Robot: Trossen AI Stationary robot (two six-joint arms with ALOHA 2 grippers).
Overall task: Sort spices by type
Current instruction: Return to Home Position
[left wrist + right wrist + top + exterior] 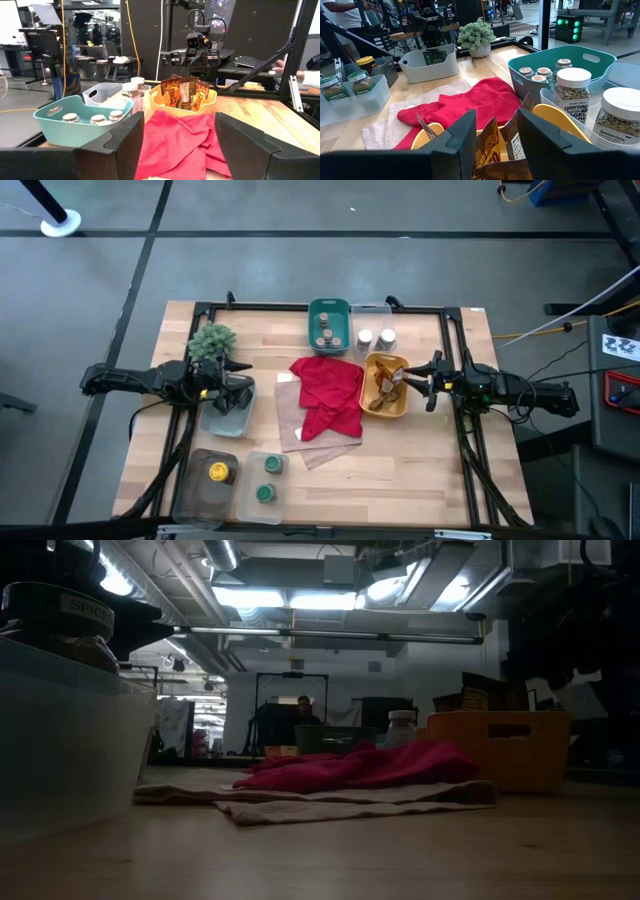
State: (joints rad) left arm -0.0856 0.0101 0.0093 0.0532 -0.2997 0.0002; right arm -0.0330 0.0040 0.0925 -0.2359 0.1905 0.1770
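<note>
On the table (420, 460), the left arm (140, 380) and right arm (520, 393) both lie low and stretched inward from opposite sides, facing each other across the middle.

The left gripper (243, 368) hangs level above the grey bin (222, 423). Its fingers (122, 142) are partly open and hold and touch nothing. A dark packet sits in that bin beneath it.

The right gripper (408, 377) hovers over the right-hand edge of the yellow bin (388, 414). Its fingers (462, 135) are parted with nothing between them. The brown packets (384, 385) stand upright in the bin just below and ahead of the fingertips, and I cannot tell whether they touch.

Between the two grippers lies the red cloth (330, 392), crumpled, its edge against the yellow bin.

Ahead of the right gripper and to one side stands the teal bin (329, 307) with the tan-lid jars (325, 335). Just beside it is a clear bin (372, 308) holding two white-lid jars (375, 338).

The plant (212, 340) sits close beside the left gripper, near the table's far edge.

Well apart from both grippers, at the table's near edge on the left arm's side, are two more bins. A dark bin (200, 495) holds the yellow-lid jar (218, 472), and a second clear bin (250, 505) beside it holds two green-lid jars (272, 465).
</note>
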